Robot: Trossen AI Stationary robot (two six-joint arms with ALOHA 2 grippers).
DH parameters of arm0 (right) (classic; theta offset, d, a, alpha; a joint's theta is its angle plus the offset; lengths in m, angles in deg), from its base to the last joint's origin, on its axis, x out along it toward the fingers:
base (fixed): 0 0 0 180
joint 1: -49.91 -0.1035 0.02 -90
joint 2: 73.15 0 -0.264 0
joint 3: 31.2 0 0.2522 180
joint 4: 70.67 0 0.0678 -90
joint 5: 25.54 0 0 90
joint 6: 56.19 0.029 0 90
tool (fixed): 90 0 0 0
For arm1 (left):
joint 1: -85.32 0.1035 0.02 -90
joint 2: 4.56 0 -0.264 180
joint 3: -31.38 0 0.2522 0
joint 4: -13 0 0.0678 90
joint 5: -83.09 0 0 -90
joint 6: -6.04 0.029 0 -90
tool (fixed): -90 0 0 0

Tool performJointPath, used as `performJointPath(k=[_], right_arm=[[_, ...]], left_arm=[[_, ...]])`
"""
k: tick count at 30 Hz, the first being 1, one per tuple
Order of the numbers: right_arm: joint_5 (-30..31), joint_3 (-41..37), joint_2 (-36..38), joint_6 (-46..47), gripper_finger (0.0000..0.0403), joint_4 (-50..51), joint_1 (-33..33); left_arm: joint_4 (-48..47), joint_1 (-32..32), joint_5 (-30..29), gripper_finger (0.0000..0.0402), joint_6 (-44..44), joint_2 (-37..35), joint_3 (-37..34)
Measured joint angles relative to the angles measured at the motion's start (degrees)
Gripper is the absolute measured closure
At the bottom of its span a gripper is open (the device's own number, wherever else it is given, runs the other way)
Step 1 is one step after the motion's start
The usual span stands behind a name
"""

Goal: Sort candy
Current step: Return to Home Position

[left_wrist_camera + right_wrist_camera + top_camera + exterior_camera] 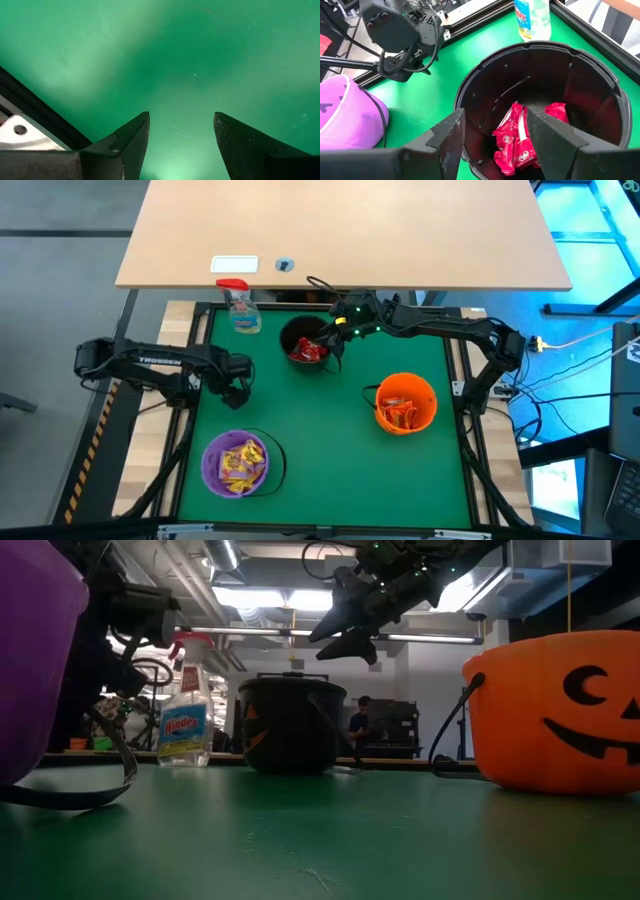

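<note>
My right gripper [495, 117] hangs above the black bucket [580, 85], over the rim on the side nearest my right arm, with its fingers apart and nothing between them. Looking down past them, I see the red candy [520, 140] heaped on the bucket's floor, so I judge this hand has nothing left to carry and sits high only so it can pull back without clipping the rim. My left gripper [235, 385] waits low over the bare green table [330, 470], off to the left-arm side of the black bucket and clear of it. Its fingers are parted too, with only mat showing between them. The other sweets are in their own buckets. The orange candy [400, 415] fills the orange bucket [382, 395], which stands well apart from the black bucket on my right arm's side. The yellow candy [240, 463] lies in the purple bucket [210, 465], farther from the black bucket, out past my left gripper. I see no loose wrapper on the mat (though the buckets may hide a spot or two), so the sorting looks finished to me. A spray bottle [240, 310] stands just beside the black bucket on its left-arm side, and I should keep away from it when I draw my right arm home.
</note>
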Motion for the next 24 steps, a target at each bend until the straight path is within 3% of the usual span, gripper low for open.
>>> performJointPath(k=[17, 24], right_arm=[[0.0, 0.0, 0.0, 0.0, 0.0194, -0.02, 0.0], [-0.01, 0.0, 0.0, 0.0, 0.0194, -0.02, 0.0]], left_arm=[[0.65, -9.26, -3.75, 0.0191, -11.75, -0.35, 0.0], [2.34, -10.59, -9.95, 0.0191, -10.8, -0.35, 0.0]])
